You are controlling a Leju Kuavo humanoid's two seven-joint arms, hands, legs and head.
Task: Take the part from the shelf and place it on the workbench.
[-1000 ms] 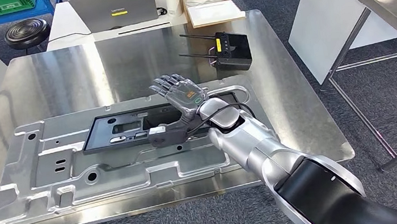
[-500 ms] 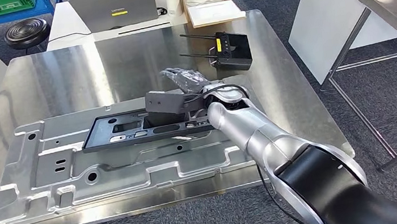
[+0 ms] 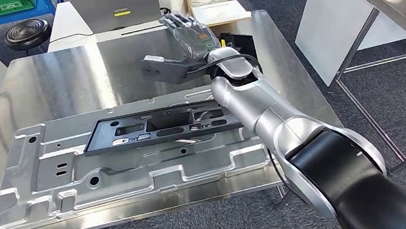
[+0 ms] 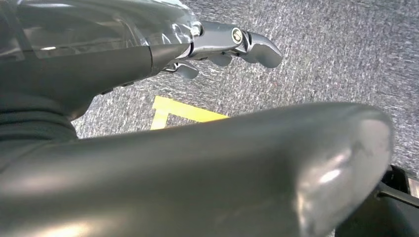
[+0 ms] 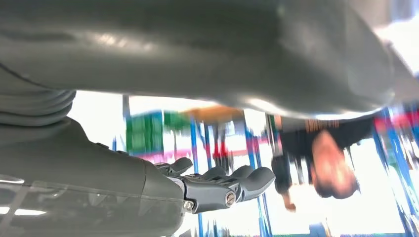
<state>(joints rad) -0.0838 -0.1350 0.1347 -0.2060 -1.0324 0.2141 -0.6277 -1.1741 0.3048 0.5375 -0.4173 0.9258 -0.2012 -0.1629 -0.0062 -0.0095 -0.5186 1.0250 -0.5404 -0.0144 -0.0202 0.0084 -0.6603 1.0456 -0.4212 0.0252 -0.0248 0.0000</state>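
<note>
Black slotted part lies flat on silver stamped panel, frame centre, long axis left-right, on steel workbench. Right hand raised upper centre, fingers extended, empty. Left hand above carpet, holding nothing.

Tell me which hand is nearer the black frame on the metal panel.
Right. The right hand is raised above the workbench beyond the black frame; the left hand hangs over carpeted floor.

Shiny steel workbench — matt black part
</note>
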